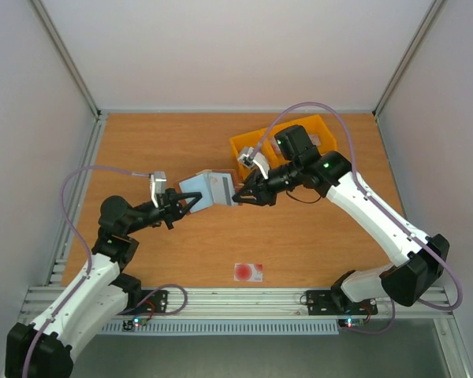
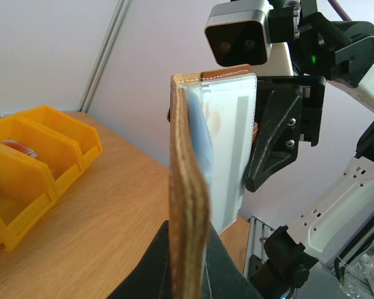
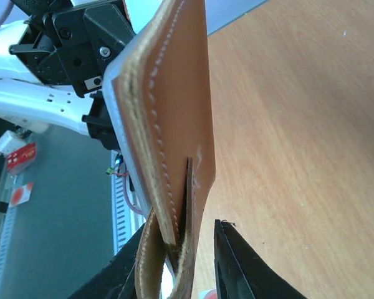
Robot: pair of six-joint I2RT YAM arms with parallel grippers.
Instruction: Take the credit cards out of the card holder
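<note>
- The left gripper is clamped on the left end of the card holder, which hangs open above the counter.
- The right gripper straddles the holder's right flap; it cannot be told whether it squeezes.
- One credit card lies on the counter near the front edge.

The card holder, brown leather outside and grey-blue inside, is spread open above the bench, lining up, with its snap tab at one edge. Through its clear sleeve shows a tucked credit card, pale with a faint reddish spot. A loose credit card, whitish with a red round spot, lies flat near the bench's front edge.
</note>
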